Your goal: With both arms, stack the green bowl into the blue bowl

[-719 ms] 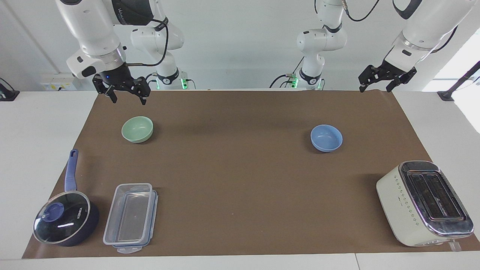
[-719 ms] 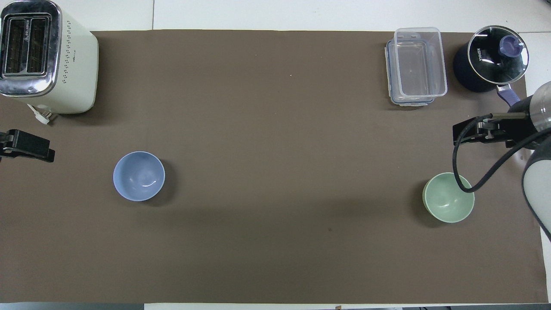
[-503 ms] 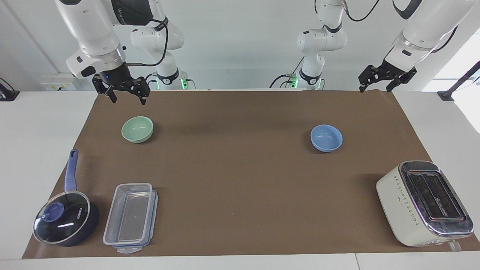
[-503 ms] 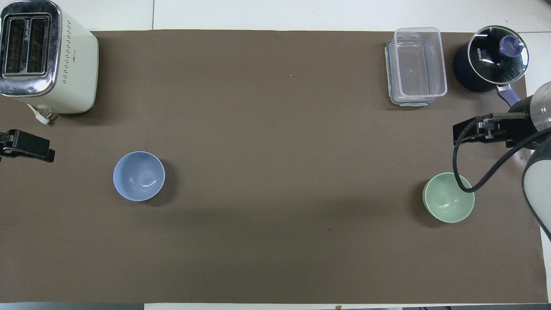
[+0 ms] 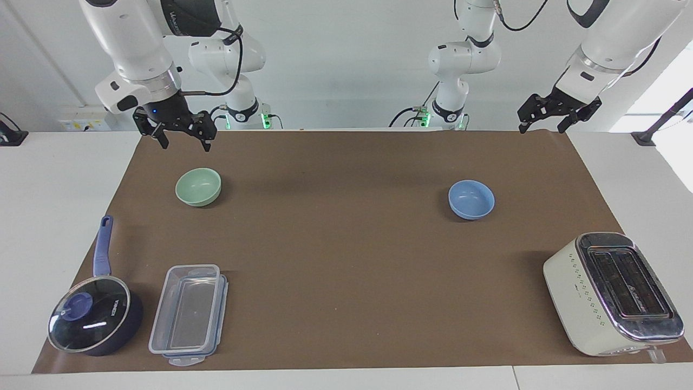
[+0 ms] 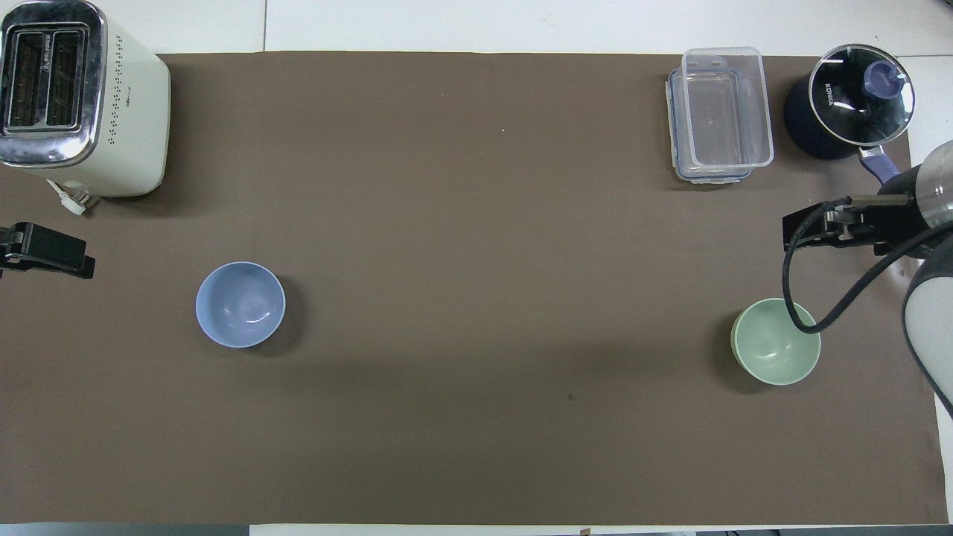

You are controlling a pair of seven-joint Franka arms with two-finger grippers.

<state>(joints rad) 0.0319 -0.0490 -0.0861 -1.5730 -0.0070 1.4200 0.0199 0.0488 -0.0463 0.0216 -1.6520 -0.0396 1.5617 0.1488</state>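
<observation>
The pale green bowl stands upright on the brown mat toward the right arm's end of the table; it also shows in the overhead view. The light blue bowl stands upright toward the left arm's end. Both bowls are empty and far apart. My right gripper hangs open and empty in the air over the mat near the green bowl. My left gripper is open and empty, raised over the mat's edge at its own end.
A cream toaster stands farther from the robots at the left arm's end. A clear lidded container and a dark blue saucepan with glass lid stand farther out at the right arm's end.
My right gripper has not moved. The bowls and the left arm have not moved.
</observation>
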